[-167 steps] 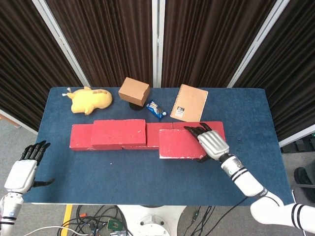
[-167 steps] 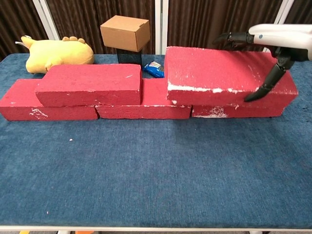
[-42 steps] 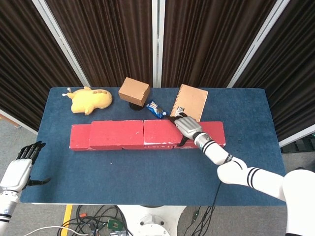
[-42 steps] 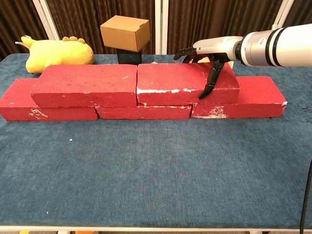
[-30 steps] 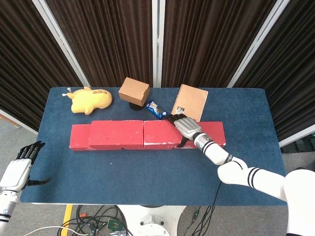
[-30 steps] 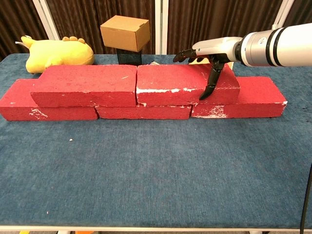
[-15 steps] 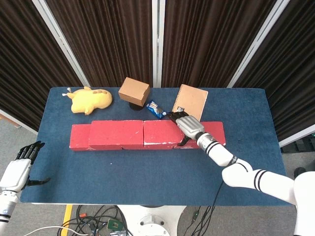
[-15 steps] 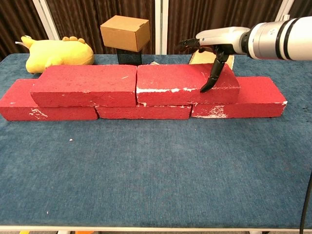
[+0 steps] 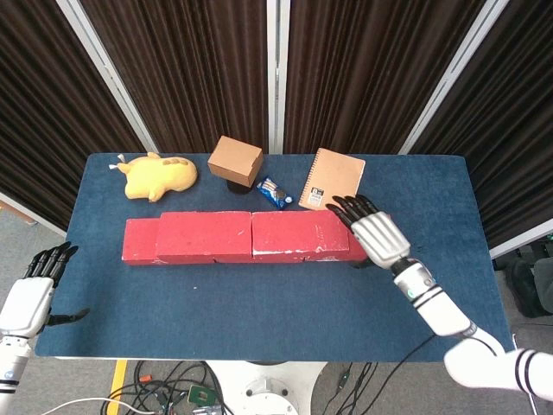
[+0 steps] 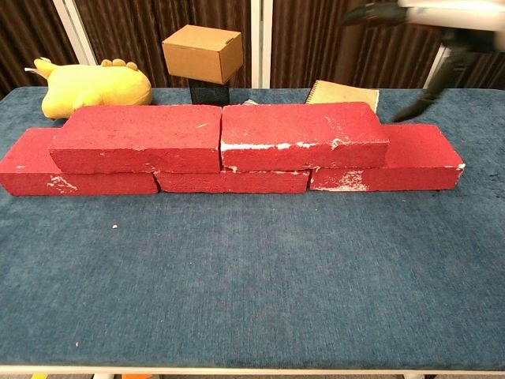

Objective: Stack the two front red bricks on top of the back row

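Observation:
Two red bricks lie side by side on top of the back row: the left upper brick (image 10: 138,136) (image 9: 203,233) and the right upper brick (image 10: 303,134) (image 9: 298,233). Beneath them the lower row (image 10: 418,158) shows at both ends and along its front. My right hand (image 9: 376,235) (image 10: 430,31) hovers above the row's right end, fingers spread, holding nothing and clear of the bricks. My left hand (image 9: 34,290) hangs open off the table's left front corner, seen only in the head view.
Behind the bricks stand a yellow plush toy (image 9: 157,175), a cardboard box (image 9: 235,160) on a black stand, a blue snack packet (image 9: 274,194) and a brown notebook (image 9: 333,180). Blue cloth table (image 10: 252,276) stretches in front.
My right hand has let go of the right upper brick and lifted up and to the right. That brick now rests on the back row beside the left one.

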Controlling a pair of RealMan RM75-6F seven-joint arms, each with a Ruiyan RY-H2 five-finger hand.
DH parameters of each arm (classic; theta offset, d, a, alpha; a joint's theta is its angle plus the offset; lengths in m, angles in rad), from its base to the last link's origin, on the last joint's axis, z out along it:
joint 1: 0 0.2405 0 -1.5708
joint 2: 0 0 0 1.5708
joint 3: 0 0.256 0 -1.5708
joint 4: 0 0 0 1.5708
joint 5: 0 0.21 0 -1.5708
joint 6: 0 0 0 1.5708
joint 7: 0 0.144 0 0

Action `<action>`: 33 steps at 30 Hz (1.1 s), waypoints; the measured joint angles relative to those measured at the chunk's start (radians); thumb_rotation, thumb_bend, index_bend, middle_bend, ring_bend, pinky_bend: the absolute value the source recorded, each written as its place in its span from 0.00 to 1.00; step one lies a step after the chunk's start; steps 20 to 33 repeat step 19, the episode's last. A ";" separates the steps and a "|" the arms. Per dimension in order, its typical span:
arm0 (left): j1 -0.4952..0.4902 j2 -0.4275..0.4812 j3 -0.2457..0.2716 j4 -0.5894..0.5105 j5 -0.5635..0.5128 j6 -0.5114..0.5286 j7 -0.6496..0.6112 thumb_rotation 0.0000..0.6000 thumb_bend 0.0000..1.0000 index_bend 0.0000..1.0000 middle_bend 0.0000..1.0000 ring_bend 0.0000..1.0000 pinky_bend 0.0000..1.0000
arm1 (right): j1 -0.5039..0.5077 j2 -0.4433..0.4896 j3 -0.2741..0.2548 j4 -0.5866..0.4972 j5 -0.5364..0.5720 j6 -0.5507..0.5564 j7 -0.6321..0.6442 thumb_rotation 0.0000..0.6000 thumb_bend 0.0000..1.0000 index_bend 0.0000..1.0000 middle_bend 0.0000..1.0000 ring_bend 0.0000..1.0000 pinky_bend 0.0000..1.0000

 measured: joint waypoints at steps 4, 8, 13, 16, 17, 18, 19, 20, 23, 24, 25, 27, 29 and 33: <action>0.007 0.000 -0.004 0.000 0.027 0.039 0.014 1.00 0.00 0.00 0.00 0.00 0.00 | -0.161 0.034 -0.077 -0.033 -0.082 0.206 -0.082 1.00 0.00 0.00 0.00 0.00 0.00; 0.015 0.009 -0.004 -0.009 0.047 0.063 0.021 1.00 0.00 0.00 0.00 0.00 0.00 | -0.328 0.051 -0.154 0.002 -0.156 0.366 -0.083 1.00 0.00 0.00 0.00 0.00 0.00; 0.024 0.019 0.004 -0.023 0.066 0.079 0.032 1.00 0.00 0.00 0.00 0.00 0.00 | -0.445 0.044 -0.192 0.103 -0.206 0.485 -0.026 1.00 0.00 0.00 0.00 0.00 0.00; 0.029 0.022 0.010 -0.027 0.073 0.085 0.045 1.00 0.00 0.00 0.00 0.00 0.00 | -0.503 0.034 -0.201 0.162 -0.232 0.540 0.015 1.00 0.00 0.00 0.00 0.00 0.00; 0.032 0.021 0.011 -0.026 0.074 0.089 0.051 1.00 0.00 0.00 0.00 0.00 0.00 | -0.520 0.028 -0.202 0.181 -0.241 0.557 0.027 1.00 0.00 0.00 0.00 0.00 0.00; 0.035 0.019 0.012 -0.026 0.074 0.092 0.056 1.00 0.00 0.00 0.00 0.00 0.00 | -0.532 0.023 -0.202 0.194 -0.246 0.568 0.036 1.00 0.00 0.00 0.00 0.00 0.00; 0.038 0.017 0.013 -0.024 0.073 0.096 0.060 1.00 0.00 0.00 0.00 0.00 0.00 | -0.541 0.018 -0.202 0.205 -0.251 0.577 0.046 1.00 0.00 0.00 0.00 0.00 0.00; 0.038 0.017 0.013 -0.024 0.073 0.096 0.060 1.00 0.00 0.00 0.00 0.00 0.00 | -0.541 0.018 -0.202 0.205 -0.251 0.577 0.046 1.00 0.00 0.00 0.00 0.00 0.00; 0.038 0.017 0.013 -0.024 0.073 0.096 0.060 1.00 0.00 0.00 0.00 0.00 0.00 | -0.541 0.018 -0.202 0.205 -0.251 0.577 0.046 1.00 0.00 0.00 0.00 0.00 0.00; 0.038 0.017 0.013 -0.024 0.073 0.096 0.060 1.00 0.00 0.00 0.00 0.00 0.00 | -0.541 0.018 -0.202 0.205 -0.251 0.577 0.046 1.00 0.00 0.00 0.00 0.00 0.00; 0.038 0.017 0.013 -0.024 0.073 0.096 0.060 1.00 0.00 0.00 0.00 0.00 0.00 | -0.541 0.018 -0.202 0.205 -0.251 0.577 0.046 1.00 0.00 0.00 0.00 0.00 0.00; 0.038 0.017 0.013 -0.024 0.073 0.096 0.060 1.00 0.00 0.00 0.00 0.00 0.00 | -0.541 0.018 -0.202 0.205 -0.251 0.577 0.046 1.00 0.00 0.00 0.00 0.00 0.00; 0.038 0.017 0.013 -0.024 0.073 0.096 0.060 1.00 0.00 0.00 0.00 0.00 0.00 | -0.541 0.018 -0.202 0.205 -0.251 0.577 0.046 1.00 0.00 0.00 0.00 0.00 0.00; 0.038 0.017 0.013 -0.024 0.073 0.096 0.060 1.00 0.00 0.00 0.00 0.00 0.00 | -0.541 0.018 -0.202 0.205 -0.251 0.577 0.046 1.00 0.00 0.00 0.00 0.00 0.00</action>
